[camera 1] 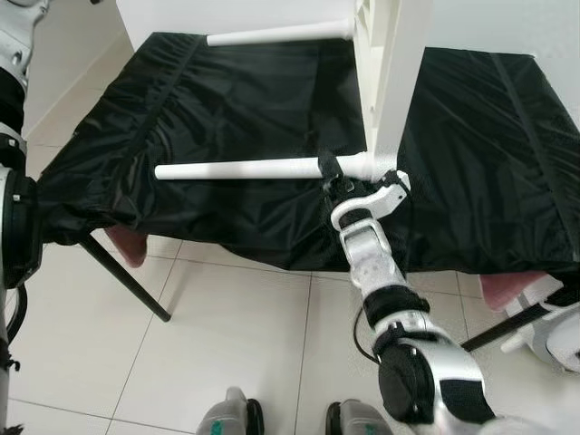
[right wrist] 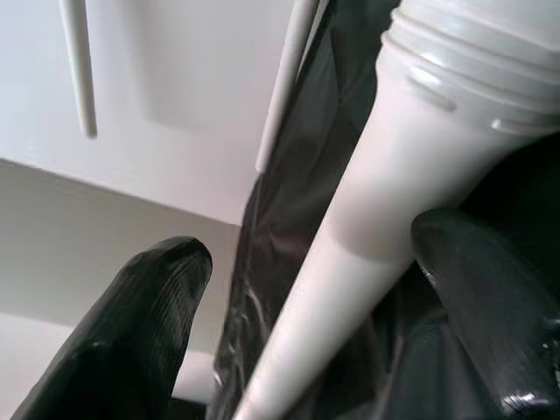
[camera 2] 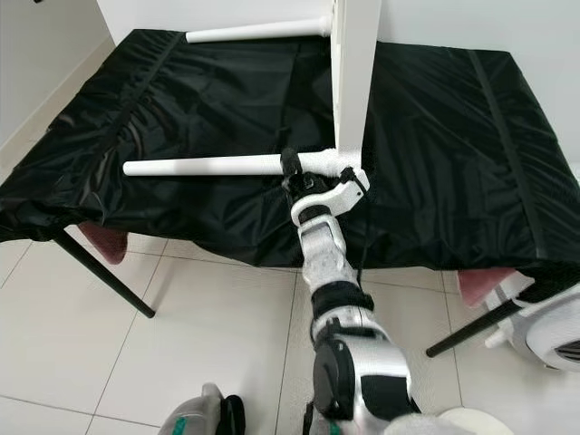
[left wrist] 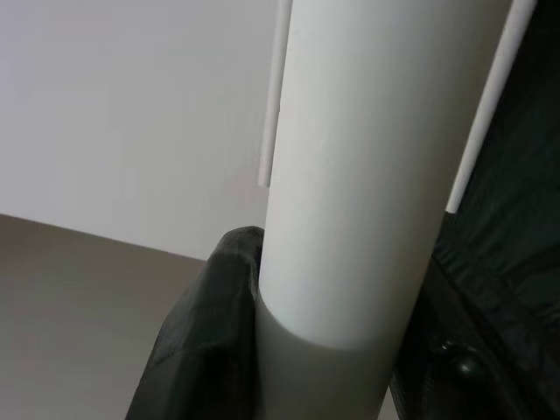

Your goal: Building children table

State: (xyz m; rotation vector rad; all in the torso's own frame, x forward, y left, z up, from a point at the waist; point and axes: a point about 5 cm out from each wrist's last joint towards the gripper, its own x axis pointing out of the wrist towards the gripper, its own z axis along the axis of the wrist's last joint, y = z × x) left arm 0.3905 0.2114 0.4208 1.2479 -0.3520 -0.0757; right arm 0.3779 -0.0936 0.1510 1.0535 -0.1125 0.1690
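Children's table (camera 1: 381, 54), white, on its side on the black-covered worktop (camera 1: 227, 100), top panel upright. At least three round legs fitted and projecting toward the robot's left: two far legs (camera 1: 276, 34), near leg (camera 1: 245, 169). Near leg's threaded end sits at the corner socket; how tight cannot be judged. Remaining leg between the left hand's fingers, so assembly judged partway. Right hand (camera 1: 332, 174) at the near leg's base, fingers (right wrist: 131, 332) parted either side, not clamped. Left hand: fingers either side of the remaining leg, apparently holding it. No brands, labels or writing readable
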